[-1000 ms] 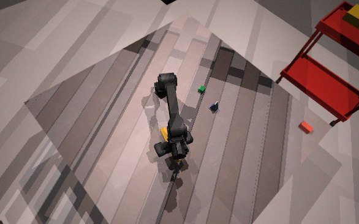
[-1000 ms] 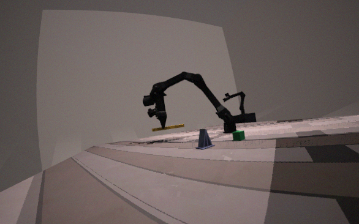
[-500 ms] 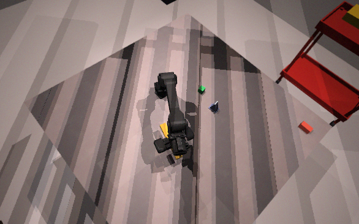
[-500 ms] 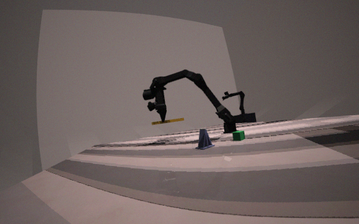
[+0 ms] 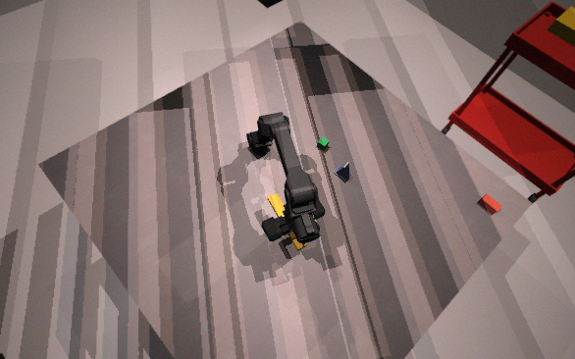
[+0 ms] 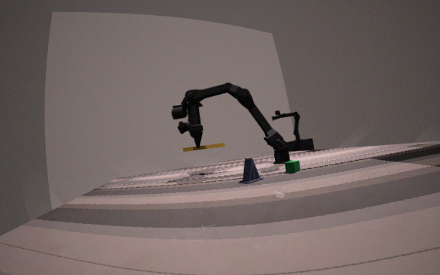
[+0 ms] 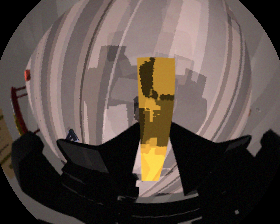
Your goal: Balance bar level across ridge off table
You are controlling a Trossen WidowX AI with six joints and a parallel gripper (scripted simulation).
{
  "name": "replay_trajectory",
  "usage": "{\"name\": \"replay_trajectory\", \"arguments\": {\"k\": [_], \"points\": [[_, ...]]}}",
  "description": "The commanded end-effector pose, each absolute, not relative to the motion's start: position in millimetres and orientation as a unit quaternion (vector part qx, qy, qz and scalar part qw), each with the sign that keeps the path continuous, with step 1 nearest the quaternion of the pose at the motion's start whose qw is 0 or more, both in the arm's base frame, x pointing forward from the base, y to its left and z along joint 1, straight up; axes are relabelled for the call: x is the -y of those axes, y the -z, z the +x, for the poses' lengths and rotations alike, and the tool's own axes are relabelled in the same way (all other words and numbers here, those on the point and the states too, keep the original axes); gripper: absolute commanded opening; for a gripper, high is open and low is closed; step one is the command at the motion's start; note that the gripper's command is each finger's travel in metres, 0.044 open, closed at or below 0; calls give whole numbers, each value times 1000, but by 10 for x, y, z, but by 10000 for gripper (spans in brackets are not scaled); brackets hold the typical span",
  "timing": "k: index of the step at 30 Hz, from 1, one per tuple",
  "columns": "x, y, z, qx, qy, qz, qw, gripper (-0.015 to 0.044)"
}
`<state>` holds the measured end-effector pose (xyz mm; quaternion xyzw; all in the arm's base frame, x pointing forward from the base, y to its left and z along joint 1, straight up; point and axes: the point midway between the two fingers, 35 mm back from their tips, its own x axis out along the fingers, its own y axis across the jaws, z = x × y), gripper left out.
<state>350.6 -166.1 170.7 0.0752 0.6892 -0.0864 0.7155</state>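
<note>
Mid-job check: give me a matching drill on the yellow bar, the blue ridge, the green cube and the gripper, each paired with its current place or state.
Things:
1. yellow bar
2. blue ridge
3. green cube
4. gripper

Places or states:
A. standing on the table with nothing resting on it
B. shut on what it carries, pointing down
C. held in the air, roughly level, off the table
D. sitting on the table near the arm's base

Pairs: 1-C, 2-A, 3-D, 4-B
</note>
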Motion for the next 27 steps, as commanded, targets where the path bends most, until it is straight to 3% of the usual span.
{"name": "replay_trajectory", "arguments": {"k": [1,27], "points": [[1526,-1701,3545,-690,81,73,715,0],[513,-1709,3746,-693,38,35,719,0]]}}
